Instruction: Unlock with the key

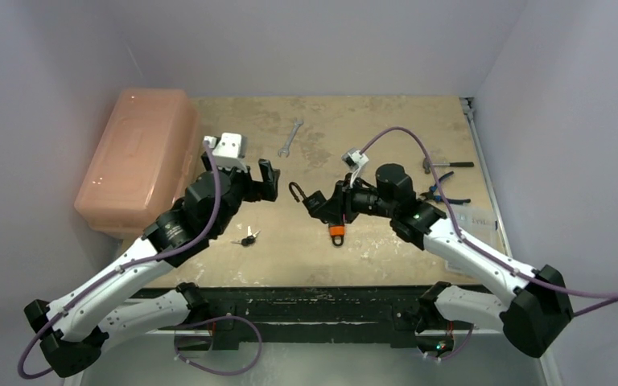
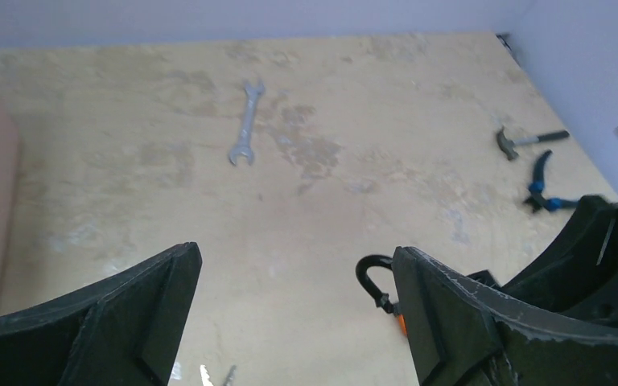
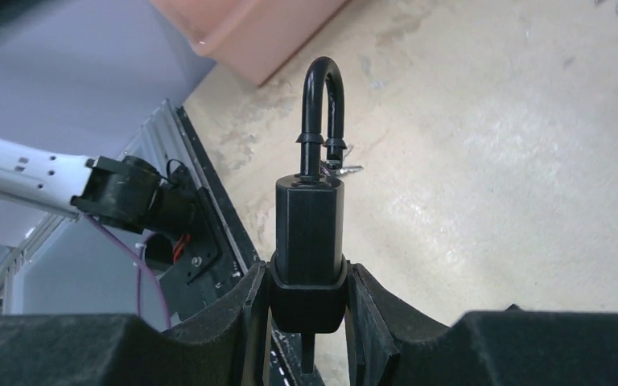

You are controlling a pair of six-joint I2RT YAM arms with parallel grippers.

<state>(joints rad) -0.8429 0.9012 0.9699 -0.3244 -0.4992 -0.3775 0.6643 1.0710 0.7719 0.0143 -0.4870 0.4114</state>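
Observation:
My right gripper (image 1: 323, 206) (image 3: 310, 271) is shut on the body of a black padlock (image 1: 312, 201) (image 3: 309, 229), held above the table with its shackle (image 3: 323, 96) pointing toward the left arm. The shackle is open, with one leg free of the body. An orange piece (image 1: 336, 232) shows just under the right gripper; I cannot tell whether it hangs from the lock. A small bunch of keys (image 1: 247, 238) lies on the table below my left gripper (image 1: 259, 183) (image 2: 294, 257), which is open and empty, a short gap left of the shackle (image 2: 368, 276).
A pink plastic box (image 1: 137, 161) stands at the left edge. A wrench (image 1: 290, 137) (image 2: 245, 133) lies at the back centre. A hammer (image 1: 442, 165) (image 2: 527, 142) and blue-handled pliers (image 1: 444, 195) (image 2: 543, 189) lie at the right.

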